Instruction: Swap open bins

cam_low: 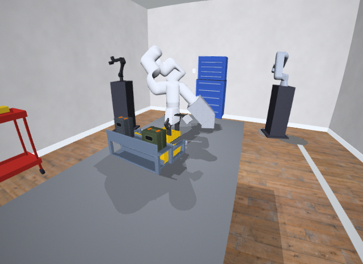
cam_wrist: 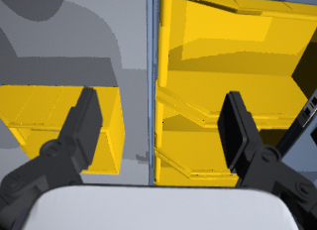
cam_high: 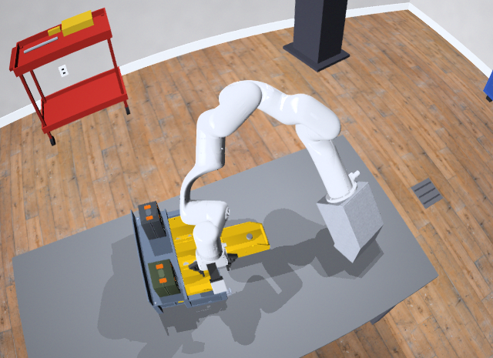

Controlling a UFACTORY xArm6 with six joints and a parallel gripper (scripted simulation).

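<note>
Two yellow bins are sitting unswapped: tool (cam_wrist: 158, 126) is hovering spread, empty, above shelf bin (cam_wrist: 233, 91); desk bin (cam_wrist: 54, 121) beside it.

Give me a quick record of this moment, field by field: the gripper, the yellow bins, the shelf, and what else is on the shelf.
gripper: open, holding nothing, pointing down over the shelf's front edge
shelf: grey-blue frame standing on the grey table
bins on shelf: yellow bins side by side, behind the front lip
bin on table: yellow bin in front of the shelf, a round part inside
top board: dark grey box and green box, both with orange marks
task stage: no bin lifted yet
</note>
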